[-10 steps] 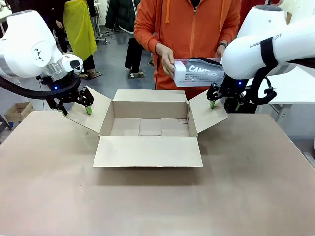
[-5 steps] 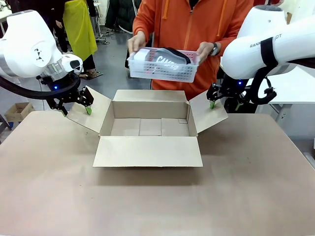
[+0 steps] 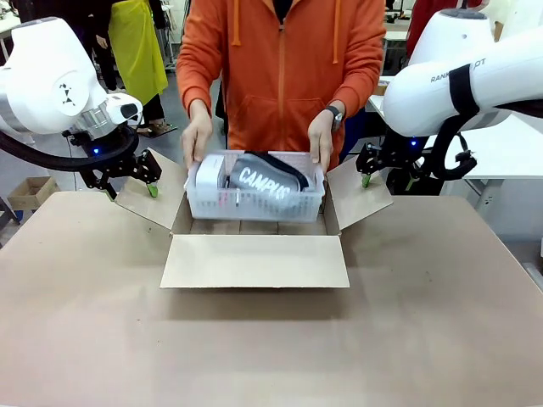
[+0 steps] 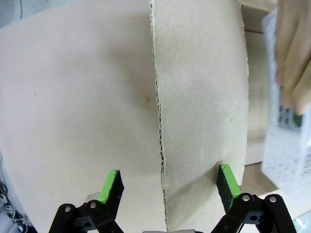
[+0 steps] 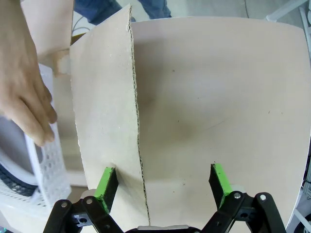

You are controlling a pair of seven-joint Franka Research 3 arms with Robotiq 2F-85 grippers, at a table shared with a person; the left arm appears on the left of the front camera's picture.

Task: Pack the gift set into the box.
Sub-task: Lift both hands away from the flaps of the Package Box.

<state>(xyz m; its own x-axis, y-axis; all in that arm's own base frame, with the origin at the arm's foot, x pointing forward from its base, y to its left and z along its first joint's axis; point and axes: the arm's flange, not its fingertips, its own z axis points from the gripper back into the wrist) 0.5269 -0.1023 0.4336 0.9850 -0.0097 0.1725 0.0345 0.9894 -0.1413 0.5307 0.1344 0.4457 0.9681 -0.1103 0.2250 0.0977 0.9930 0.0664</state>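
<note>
Half a second ago the person held the gift set (image 3: pixel 254 188) at chest height above the carton; it is now down in the mouth of the box (image 3: pixel 254 261), its white perforated wall level with the side flaps and hiding most of the box floor, though whether it rests on the bottom cannot be told. Both arms stand where they were. There is one basket, one box with four flaps folded outward, two grippers and two hands of the person. The hands (image 3: pixel 197 140) grip the basket's two short ends, fingers curled over the rim, arms hanging straight down from the orange sleeves. The left gripper (image 3: pixel 131 192) hangs at the box's left flap, its fingers spread apart; in the left wrist view the flap's raw edge runs up between the green pads (image 4: pixel 112 178). The right gripper (image 3: pixel 387 181) is likewise spread at the right flap, whose edge passes between its pads (image 5: pixel 108 177). Neither is clamped. The box sits mid-bench (image 3: pixel 424 322).
</note>
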